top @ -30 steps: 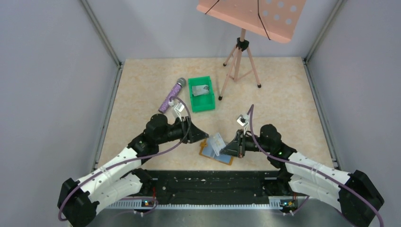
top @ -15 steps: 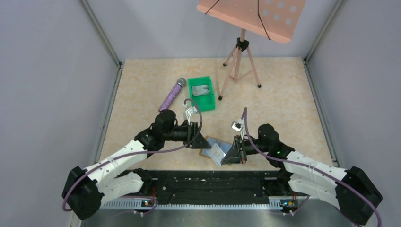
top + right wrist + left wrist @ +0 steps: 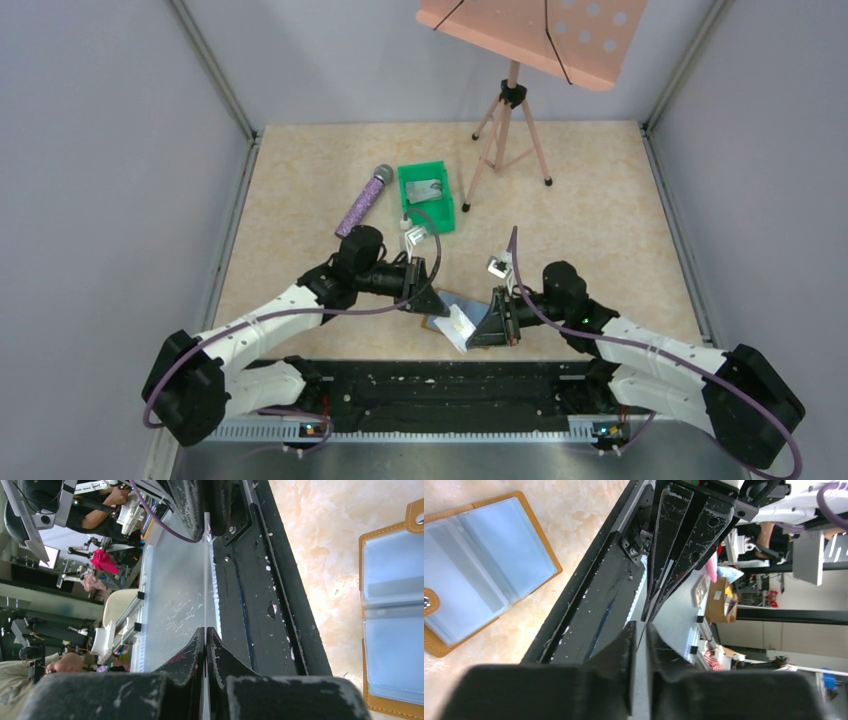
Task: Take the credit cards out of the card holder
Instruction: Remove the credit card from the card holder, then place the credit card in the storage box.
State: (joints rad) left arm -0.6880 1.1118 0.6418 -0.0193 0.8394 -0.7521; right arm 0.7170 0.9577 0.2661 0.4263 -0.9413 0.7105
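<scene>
While the card holder point(image 3: 450, 304) lies open and flat on the table with its pale pockets up, one credit card point(image 3: 462, 326) is held just over its near-right part. The right gripper point(image 3: 205, 630) sits just right of the holder, fingers pressed together on that card. In the right wrist view the card is edge-on, a thin pale line running out from the tips. The left gripper point(image 3: 640, 630) is at the holder's far-left side and faces the right one head-on. Its fingers are a narrow slit apart, with the card's free edge at or in the slit. A gap shows, so it is not clamped; can't tell if a pad touches the card. Neither gripper holds the holder itself. Its pockets look flat, and I can't tell if more cards are inside. A second silvery card point(image 3: 427, 188) sits in the green bin point(image 3: 428, 222), well beyond the holder on its far side.

Step, my read: a pulled card is being handed from right to left, probably headed for the bin. The next move needs the left fingers fully closed on the card edge before the right fingers let go. The card should then come away straight so it doesn't twist or slip, and be carried off beyond the holder to the bin. If the right releases early, the card likely drops back onto the holder.
</scene>
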